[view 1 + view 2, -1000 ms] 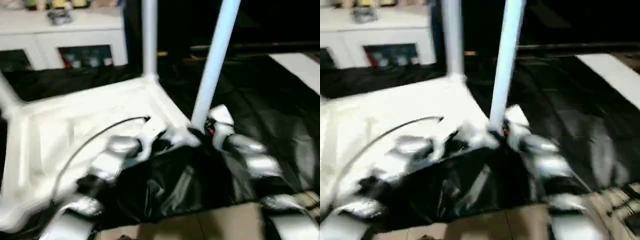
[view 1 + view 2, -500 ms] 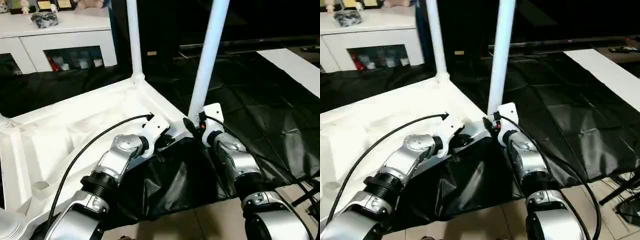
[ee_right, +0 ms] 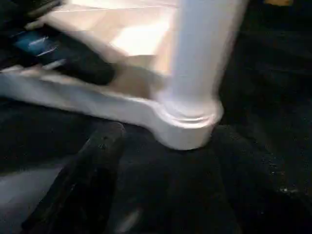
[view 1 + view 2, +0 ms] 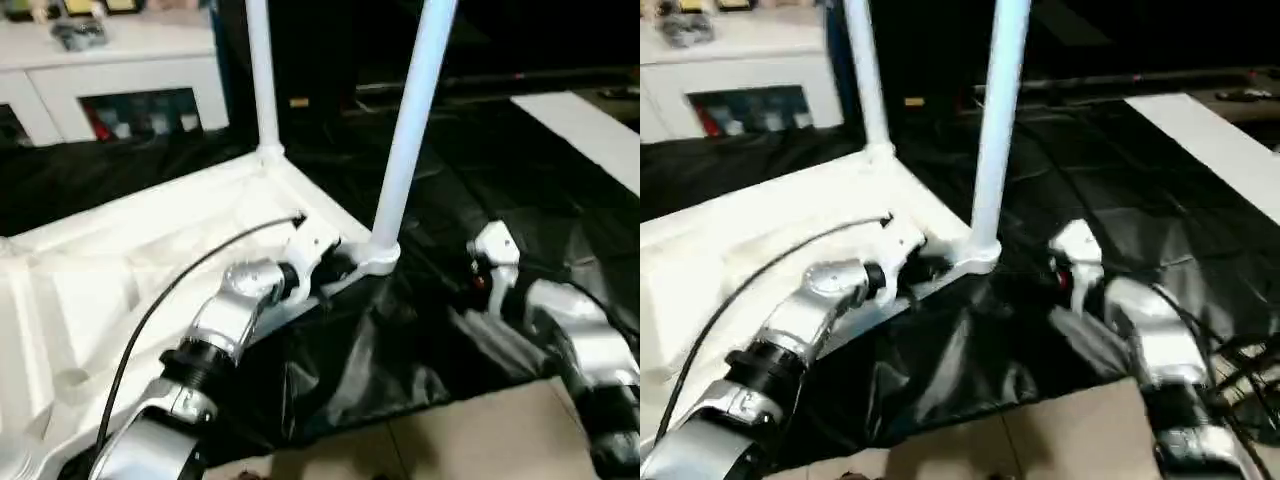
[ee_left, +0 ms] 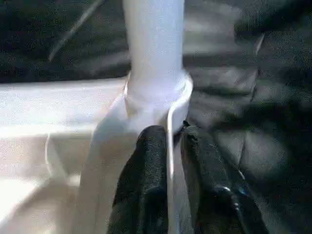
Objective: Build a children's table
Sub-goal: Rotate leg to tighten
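Observation:
The children's table lies upside down: its white tabletop [image 4: 150,250] rests underside up on black cloth. Two white legs stand upright in corner sockets, a far leg [image 4: 262,80] and a near leg [image 4: 410,120]. My left gripper [image 4: 335,272] is at the near corner socket [image 4: 377,258]. In the left wrist view its black fingers [image 5: 151,161] sit on either side of the tabletop's thin rim, just below the leg [image 5: 153,44]. My right gripper [image 4: 478,280] is open and holds nothing. It is to the right of the near leg [image 3: 204,53], apart from it.
The black-draped table [image 4: 520,200] spreads out to the right. A white cabinet [image 4: 120,60] stands at the back left. A white panel [image 4: 585,125] lies at the far right. Beige floor [image 4: 480,430] shows in front.
My right gripper has let go of the base of the near leg and drawn back to the right. The left gripper stays at the corner rim. The camera has shifted a little.

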